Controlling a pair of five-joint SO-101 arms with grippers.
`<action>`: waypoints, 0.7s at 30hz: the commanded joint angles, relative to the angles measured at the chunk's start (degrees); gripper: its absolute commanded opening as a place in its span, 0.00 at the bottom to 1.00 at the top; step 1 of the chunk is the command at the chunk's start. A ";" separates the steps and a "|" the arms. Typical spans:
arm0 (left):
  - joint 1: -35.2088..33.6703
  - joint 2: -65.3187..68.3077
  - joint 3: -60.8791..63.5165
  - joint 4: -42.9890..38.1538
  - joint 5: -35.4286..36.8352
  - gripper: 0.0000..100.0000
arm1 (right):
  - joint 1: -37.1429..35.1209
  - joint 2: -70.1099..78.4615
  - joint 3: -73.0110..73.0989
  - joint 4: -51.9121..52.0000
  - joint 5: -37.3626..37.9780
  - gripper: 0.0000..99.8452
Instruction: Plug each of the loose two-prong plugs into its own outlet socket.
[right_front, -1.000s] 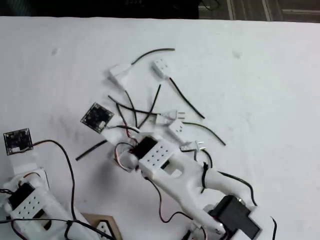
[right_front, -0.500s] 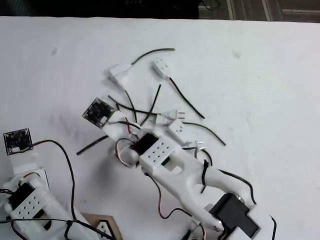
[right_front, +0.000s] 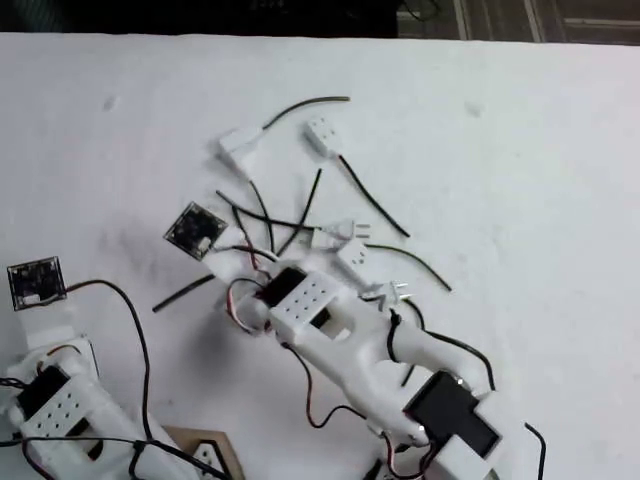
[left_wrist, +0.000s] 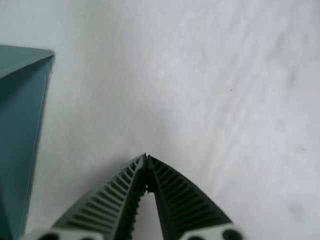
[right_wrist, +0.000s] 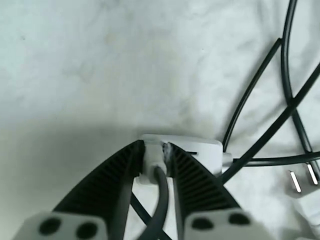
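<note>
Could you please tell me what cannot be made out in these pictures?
1. Right wrist view: whether the white piece in the right gripper is a plug or a socket; its fingers cover the end.
2. High view: that piece, largely under the right arm.
3. Left wrist view: the teal object, cut off by the edge.
4. Right wrist view: a plug, body cut off by the edge.

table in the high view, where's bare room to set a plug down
Bare: the table right of the black cords, and far left beyond the socket. Crowded: the middle, plugs and cords around the right gripper, shut on a white connector.
</note>
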 joint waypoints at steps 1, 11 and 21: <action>-0.22 -1.01 -0.18 -0.88 -0.35 0.02 | 0.75 0.48 -1.67 2.07 0.44 0.02; -0.22 -1.01 -0.18 -0.88 -0.35 0.02 | 0.40 5.05 1.49 -0.48 4.04 0.02; -0.22 -1.01 0.26 -0.97 -0.35 0.02 | -0.66 -2.51 1.41 4.97 3.60 0.10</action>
